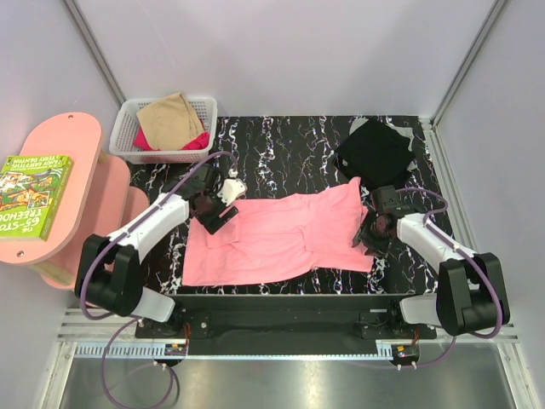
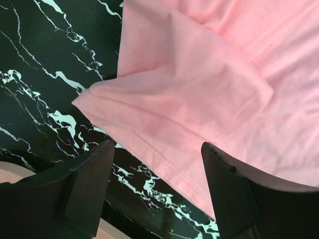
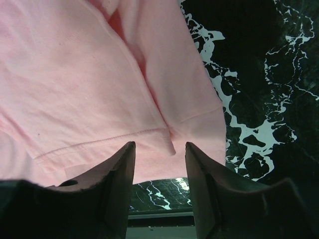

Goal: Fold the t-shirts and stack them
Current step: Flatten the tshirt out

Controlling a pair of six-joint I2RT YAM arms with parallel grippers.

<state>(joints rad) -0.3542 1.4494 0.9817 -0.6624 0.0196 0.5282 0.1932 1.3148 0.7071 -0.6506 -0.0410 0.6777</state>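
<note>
Pink tee (image 1: 281, 239) flat, L hand (image 2: 157, 147) spread wide over its edge, R hand (image 3: 159, 145) half-spread, maybe touching it.

I count five t-shirts: one salmon pink t-shirt (image 1: 281, 243), one black t-shirt (image 1: 375, 152), one grey t-shirt, one tan t-shirt (image 1: 170, 118), one magenta t-shirt (image 1: 198, 141). One white basket (image 1: 126, 129), one book (image 1: 34, 194), one pink side table (image 1: 64, 136).

right fingers (image 3: 117, 184): apart, over hem | pink t-shirt (image 3: 89, 84): overlapping layers | black marbled tabletop (image 3: 269, 99): at right

Robot lab cell, white wall panels (image 1: 298, 51), alu frame posts (image 1: 98, 51), marble-print tabletop (image 1: 289, 145), mounting rail (image 1: 281, 351) at front edge
</note>
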